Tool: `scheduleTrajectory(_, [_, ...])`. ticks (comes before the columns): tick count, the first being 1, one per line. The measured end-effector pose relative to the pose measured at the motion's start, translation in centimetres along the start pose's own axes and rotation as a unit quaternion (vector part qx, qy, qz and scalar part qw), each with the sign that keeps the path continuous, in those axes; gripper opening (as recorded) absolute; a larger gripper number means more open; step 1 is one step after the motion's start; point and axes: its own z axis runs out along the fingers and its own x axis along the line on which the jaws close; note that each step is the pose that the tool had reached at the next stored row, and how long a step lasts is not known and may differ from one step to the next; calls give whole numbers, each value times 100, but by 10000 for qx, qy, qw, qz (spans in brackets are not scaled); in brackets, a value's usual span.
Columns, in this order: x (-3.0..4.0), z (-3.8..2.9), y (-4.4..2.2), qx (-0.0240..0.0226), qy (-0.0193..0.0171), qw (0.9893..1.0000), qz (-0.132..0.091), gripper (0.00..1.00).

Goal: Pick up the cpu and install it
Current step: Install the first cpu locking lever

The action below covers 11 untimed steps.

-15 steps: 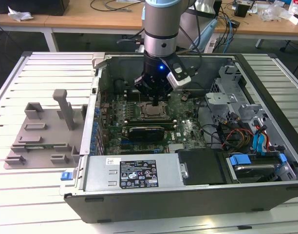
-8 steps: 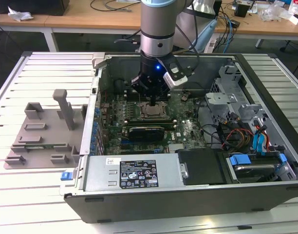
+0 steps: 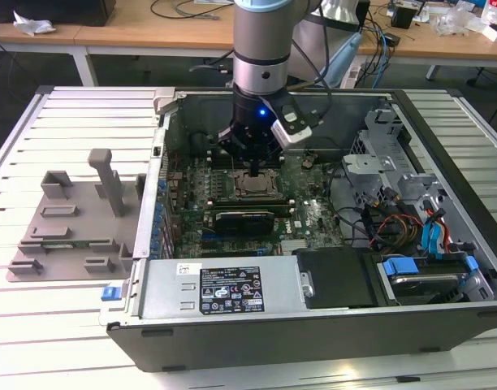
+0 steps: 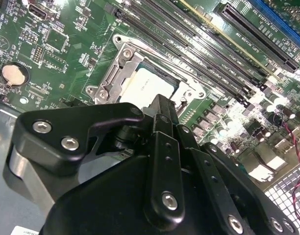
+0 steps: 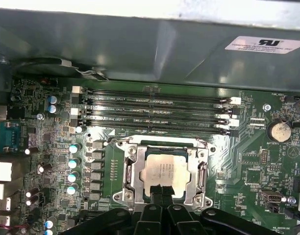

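Open computer case (image 3: 443, 317) lying on its side, green motherboard (image 3: 313, 215) inside, drive bay and cables toward the exterior view's right. Cpu (image 5: 164, 172) (image 4: 147, 85) sitting flat in the metal-framed socket (image 5: 130, 169), below four memory slots (image 5: 155, 110). Gripper (image 5: 160, 192) (image 3: 255, 166) poised right over the chip, fingers pinched close together, gripping nothing. White sticker (image 5: 260, 44) on the case wall, black-and-white label (image 3: 231, 288) on the power supply. Gray fixture (image 3: 70, 219) outside on the slatted table (image 3: 37, 325).

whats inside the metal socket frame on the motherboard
The cpu lies flat inside the socket frame, silvery top up. The gripper covers its near edge, so the seating there and the contacts underneath are hidden.
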Motion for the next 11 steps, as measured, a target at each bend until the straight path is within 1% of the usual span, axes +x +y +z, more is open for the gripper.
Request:
scheduleTrajectory(1, [7,0,0,0,0,10000,0,11])
scheduleTrajectory(3, [72,-1,4,0,0,10000,0,11])
scheduleTrajectory(4, [114,-2,7,0,0,10000,0,11])
scheduleTrajectory(5, [134,-2,8,0,0,10000,0,11])
scheduleTrajectory(6, [135,-12,7,1,0,10000,0,11])
scheduleTrajectory(9, [134,-82,6,0,0,10000,0,11])
scheduleTrajectory(11, [133,-160,4,0,0,10000,0,11])
